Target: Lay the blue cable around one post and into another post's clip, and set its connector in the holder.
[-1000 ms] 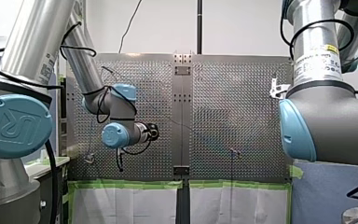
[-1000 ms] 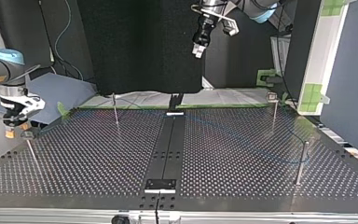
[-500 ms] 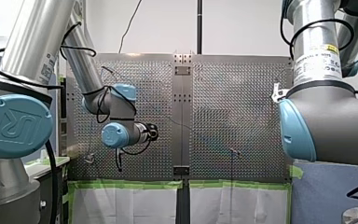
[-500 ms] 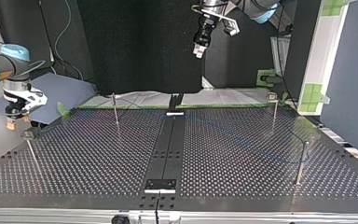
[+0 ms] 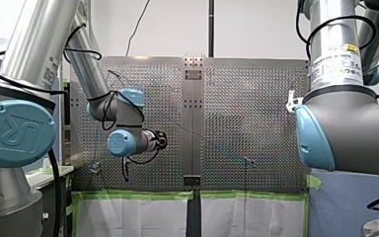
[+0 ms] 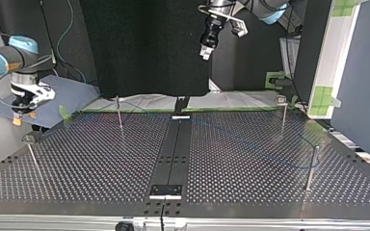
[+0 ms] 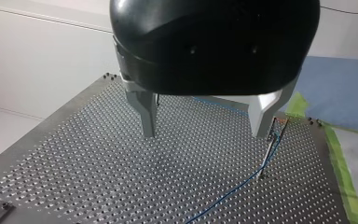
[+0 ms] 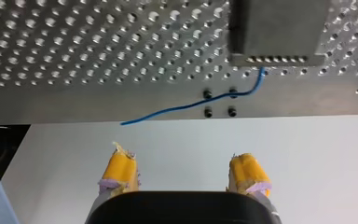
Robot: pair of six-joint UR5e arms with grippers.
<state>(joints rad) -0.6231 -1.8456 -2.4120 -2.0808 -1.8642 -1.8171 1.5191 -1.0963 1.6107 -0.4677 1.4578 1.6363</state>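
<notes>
My left end effector point(image 6: 205, 53) hangs high at the upper middle of the top view, its metal fingers point(image 7: 148, 112) spread wide with nothing between them. My right end effector point(image 6: 23, 118), at that view's left edge, holds its yellow pads point(image 8: 119, 170) apart and empty. The blue cable point(image 7: 233, 191) lies on the perforated counter point(image 7: 98, 177) and runs by the foot of a thin post point(image 7: 270, 149). Ahead of my right end effector it comes out from under a grey block point(image 8: 275, 32).
</notes>
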